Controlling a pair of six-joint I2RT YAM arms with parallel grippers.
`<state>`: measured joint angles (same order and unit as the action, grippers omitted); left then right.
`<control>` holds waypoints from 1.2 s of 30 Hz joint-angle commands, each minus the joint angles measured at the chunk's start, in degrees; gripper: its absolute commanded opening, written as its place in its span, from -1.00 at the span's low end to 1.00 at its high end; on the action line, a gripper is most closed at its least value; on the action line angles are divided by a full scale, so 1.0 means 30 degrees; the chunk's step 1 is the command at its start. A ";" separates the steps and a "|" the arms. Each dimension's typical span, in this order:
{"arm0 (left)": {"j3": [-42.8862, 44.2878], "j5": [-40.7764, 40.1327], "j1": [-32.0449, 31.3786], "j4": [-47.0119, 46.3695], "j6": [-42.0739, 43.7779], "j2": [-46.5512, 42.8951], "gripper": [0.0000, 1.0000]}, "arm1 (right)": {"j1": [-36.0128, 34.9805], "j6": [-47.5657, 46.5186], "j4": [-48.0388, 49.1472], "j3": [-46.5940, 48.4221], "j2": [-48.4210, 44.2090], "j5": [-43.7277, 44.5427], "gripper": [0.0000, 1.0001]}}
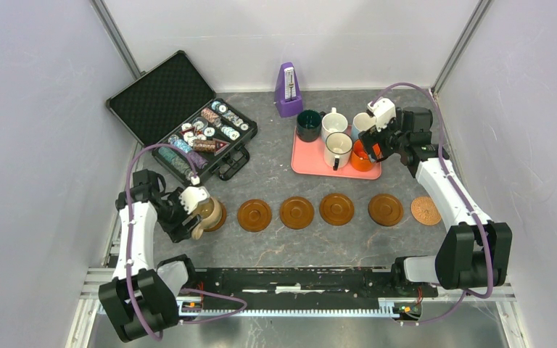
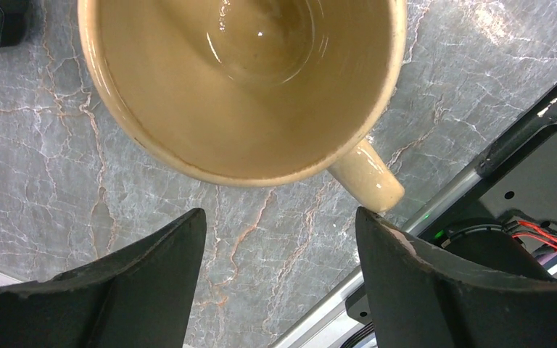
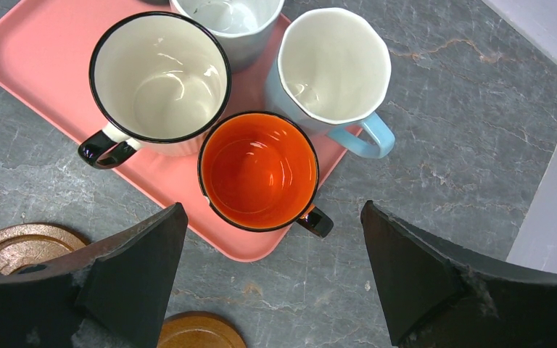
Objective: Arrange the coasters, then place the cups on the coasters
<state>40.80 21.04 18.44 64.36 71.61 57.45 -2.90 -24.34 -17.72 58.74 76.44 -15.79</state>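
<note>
1. Coasters (image 1: 296,212) lie in a row of six across the worktop (image 1: 275,174), starting right at the left pincer (image 2: 279,217).
2. Left pincer: jaws apart, gripping nothing. The tan mug (image 2: 246,109) stands upright just ahead of its fingertips on the leftmost coaster (image 1: 222,217), its handle end just beside one finger.
3. Right pincer (image 3: 272,209): jaws wide apart, hovering above the orange mug (image 3: 257,170), which sits on the pink tray (image 3: 36,51) at its near edge.
4. Just beyond that pincer stand the black-rimmed cream mug (image 3: 159,76), white mug (image 3: 225,14) and light blue mug (image 3: 333,61).
</note>
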 commanded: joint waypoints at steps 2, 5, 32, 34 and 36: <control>-0.0010 0.0868 -0.0220 0.0403 -0.0497 -0.0535 0.68 | 0.0020 0.0085 0.0533 0.0048 -0.0312 0.0031 0.96; -0.0033 0.0839 -0.0282 0.0410 -0.0799 -0.0562 0.70 | 0.0006 0.0100 0.0565 0.0076 -0.0252 -0.0087 0.96; 1.2108 0.4095 -0.1033 0.5788 -0.2930 0.5053 1.00 | 0.0144 -0.5278 -0.7168 0.4860 0.2160 -0.0342 0.96; 1.2538 0.3690 -0.1820 0.5326 -0.3459 0.5393 1.00 | 0.0407 -0.8031 -0.9506 0.6318 0.3206 -0.1337 0.96; 1.2708 0.3272 -0.2649 0.4727 -0.4141 0.5572 1.00 | 0.0745 -0.9573 -1.0914 0.7504 0.4301 -0.1122 0.96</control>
<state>76.53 29.26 14.24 78.17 65.34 73.12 -2.37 -39.40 -38.54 74.02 84.44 -17.54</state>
